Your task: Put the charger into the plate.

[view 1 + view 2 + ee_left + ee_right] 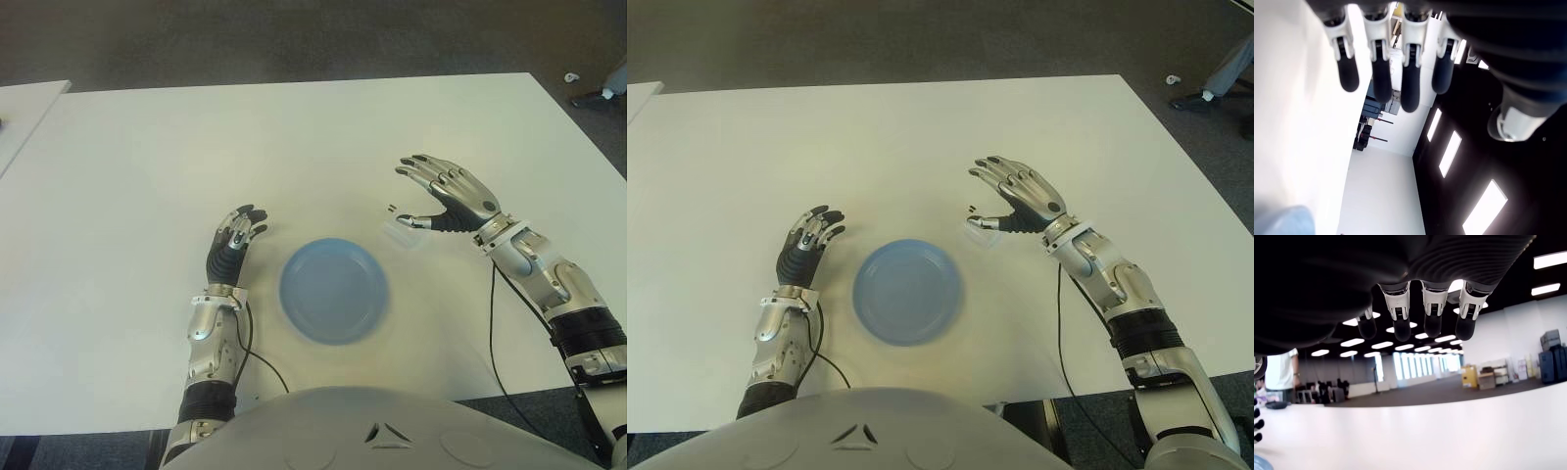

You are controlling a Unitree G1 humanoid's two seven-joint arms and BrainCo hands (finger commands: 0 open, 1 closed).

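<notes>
A small white charger (403,232) lies on the white table (294,137), just right of and beyond the blue plate (334,290). Its dark prongs point away from me. My right hand (441,196) hovers right beside the charger on its right, fingers spread, thumb close to it, holding nothing. The plate holds nothing. My left hand (233,245) shows left of the plate, fingers partly curled. In the right wrist view the spread fingertips (1432,325), the table and the room beyond show; the charger is hidden there.
A second white table edge (20,113) shows at the far left. Dark carpet lies beyond the table's far edge. A person's shoe (1190,98) shows at the far right on the floor.
</notes>
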